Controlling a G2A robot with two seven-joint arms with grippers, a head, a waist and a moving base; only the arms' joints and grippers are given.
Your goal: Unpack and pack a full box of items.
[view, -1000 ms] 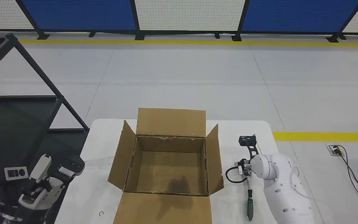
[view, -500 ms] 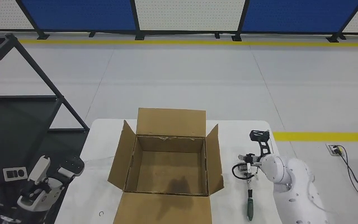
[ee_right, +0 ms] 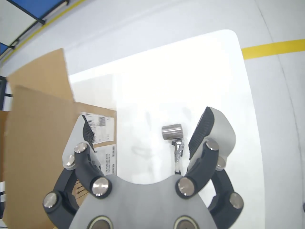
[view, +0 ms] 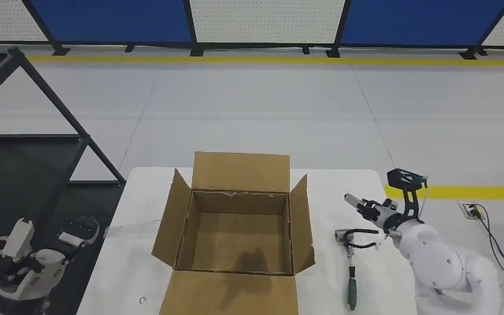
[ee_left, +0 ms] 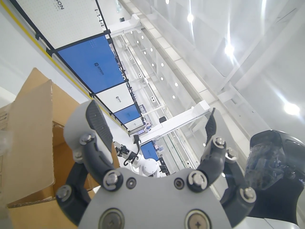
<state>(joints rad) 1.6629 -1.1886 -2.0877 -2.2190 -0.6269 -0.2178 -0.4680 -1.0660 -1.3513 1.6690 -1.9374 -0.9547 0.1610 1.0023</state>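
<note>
A white table [view: 331,187] stands before me on a pale grey floor [view: 260,110]. Beyond it, a yellow line [view: 252,58] runs along a row of blue panels [view: 110,20] and white pegboard panels [view: 264,20]. A black metal frame [view: 47,102] stands to my left. To my right, a floor socket [view: 471,209] sits beside a second yellow stripe [view: 465,191].

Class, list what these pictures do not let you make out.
Top view: small dark thing on the table, too small to identify.
Right wrist view: wrench handle, hidden behind the base of the right pincer.
Left wrist view: box interior, hidden by its own flap.
</note>
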